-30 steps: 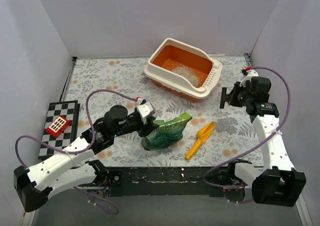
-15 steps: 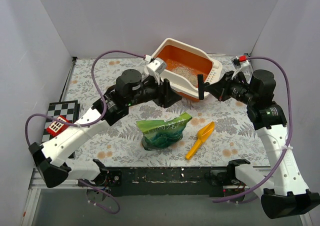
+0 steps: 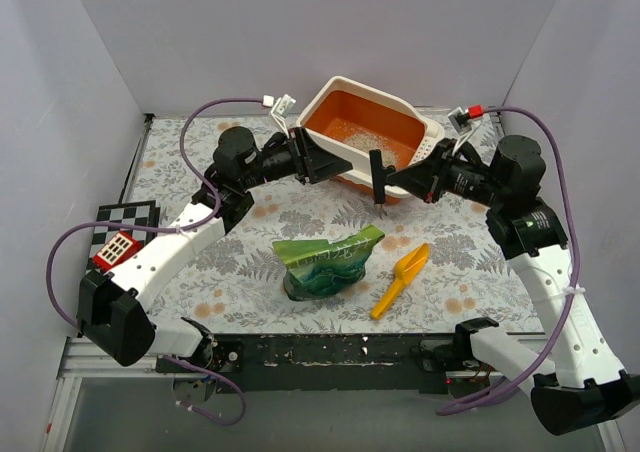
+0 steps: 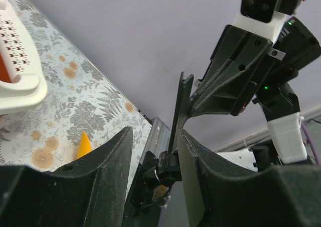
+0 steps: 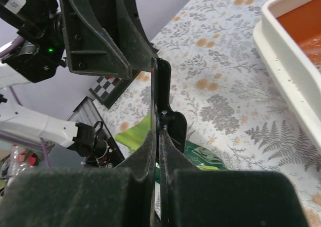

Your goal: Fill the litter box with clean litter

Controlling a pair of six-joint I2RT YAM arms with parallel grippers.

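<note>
- Both arms have swung away from the table's edges and now meet nose to nose at the 6 o'clock wall of the litter box [image 3: 345,120]; bag, scoop and box lie where they did
- My left gripper [image 3: 335,168] has its jaws apart with nothing between them
- My right gripper [image 3: 377,177] is pressed together on a black bar-shaped tool, just at 3 o'clock of the left one
- Box sits at 12 o'clock on the table, and the clean litter [image 3: 372,140] in it is only a thin patch on the orange floor
- I judge the filling barely begun, and this step a repositioning with no litter carried
- Next I need a supply: the green bag [image 3: 325,260] at 6 o'clock of the box, or the scoop [image 3: 402,275] at its 3 o'clock, gripped firmly and kept level over the rim
</note>
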